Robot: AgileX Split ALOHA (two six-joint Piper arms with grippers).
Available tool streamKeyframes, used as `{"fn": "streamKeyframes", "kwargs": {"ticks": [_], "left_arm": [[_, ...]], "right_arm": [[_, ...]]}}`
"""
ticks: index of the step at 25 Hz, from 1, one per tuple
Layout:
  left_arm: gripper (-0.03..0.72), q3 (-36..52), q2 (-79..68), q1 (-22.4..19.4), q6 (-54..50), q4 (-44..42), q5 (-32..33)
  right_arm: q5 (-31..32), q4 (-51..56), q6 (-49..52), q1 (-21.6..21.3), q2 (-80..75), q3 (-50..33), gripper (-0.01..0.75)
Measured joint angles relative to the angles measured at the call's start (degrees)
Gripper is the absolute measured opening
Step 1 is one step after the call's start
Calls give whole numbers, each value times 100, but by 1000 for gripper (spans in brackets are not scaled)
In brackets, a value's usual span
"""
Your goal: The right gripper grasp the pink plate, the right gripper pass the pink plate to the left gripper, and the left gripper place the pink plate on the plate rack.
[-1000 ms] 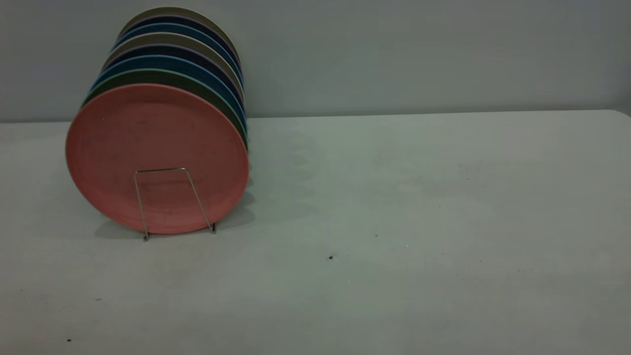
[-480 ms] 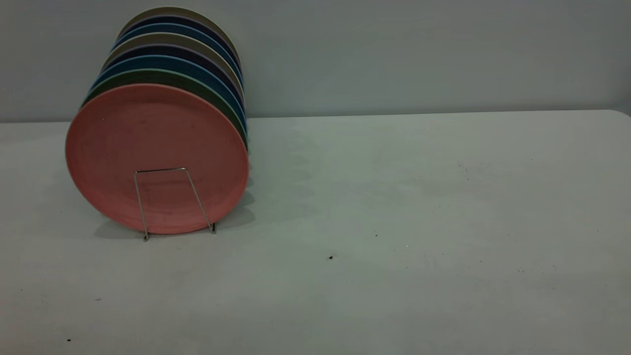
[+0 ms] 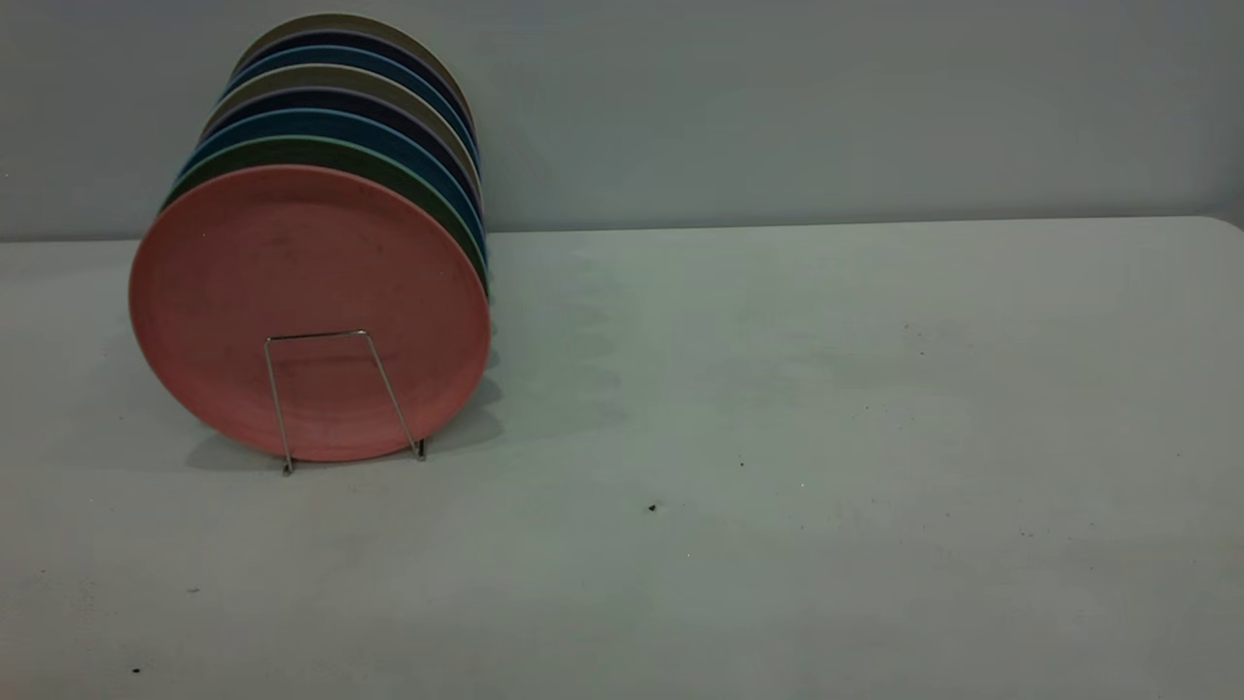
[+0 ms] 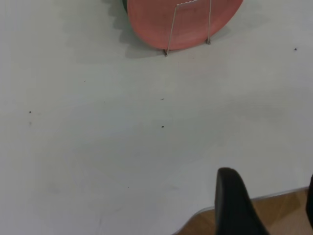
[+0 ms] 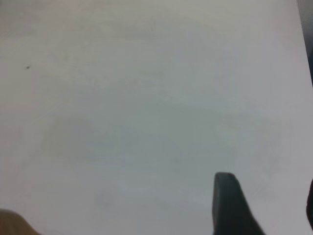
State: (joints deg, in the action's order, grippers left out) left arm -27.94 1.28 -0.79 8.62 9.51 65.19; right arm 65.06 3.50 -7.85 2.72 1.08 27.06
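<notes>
Two pincers, both spread wide and holding nothing. Left pincer [image 4: 269, 177]: one black finger [image 4: 234, 205] in plain sight, the other only a sliver at the picture's border, a broad gap between them, hanging over the rounded edge of the pale worktop [image 4: 98, 147] with brown wood [image 4: 286, 210] beyond it. Touches nothing. Right pincer [image 5: 266, 180]: same wide spread, one finger [image 5: 229, 205] clear and the other barely showing, over bare worktop near a corner of it. Touches nothing either. Neither seen from the exterior view.

Well apart from the left pincer, across open worktop: pink plate [image 3: 309, 292], standing on edge and leaning slightly back, foremost in a row of upright plates on the plate rack [image 3: 316, 336]. Front wire loop of the rack across the plate's lower face, both wire feet on the worktop; same loop and lower rim visible from the left wrist. Directly behind and just beside the pink plate: green plate [image 3: 292, 149], then blue, dark and beige rims in turn toward the grey wall [image 3: 826, 107]. A few dark specks on the worktop, one [image 3: 652, 507] near its middle.

Against the exterior pictures of a second and half a second ago: no difference, plate, rack, row and specks all as before, no arm come into view.
</notes>
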Motion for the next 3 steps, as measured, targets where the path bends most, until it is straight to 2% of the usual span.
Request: {"fn": "streamKeyframes", "kwargs": {"ticks": [3], "left_arm": [[392, 0, 0, 0, 5, 0, 0]], "right_arm": [[0, 0, 0, 0, 0, 0, 388]]}}
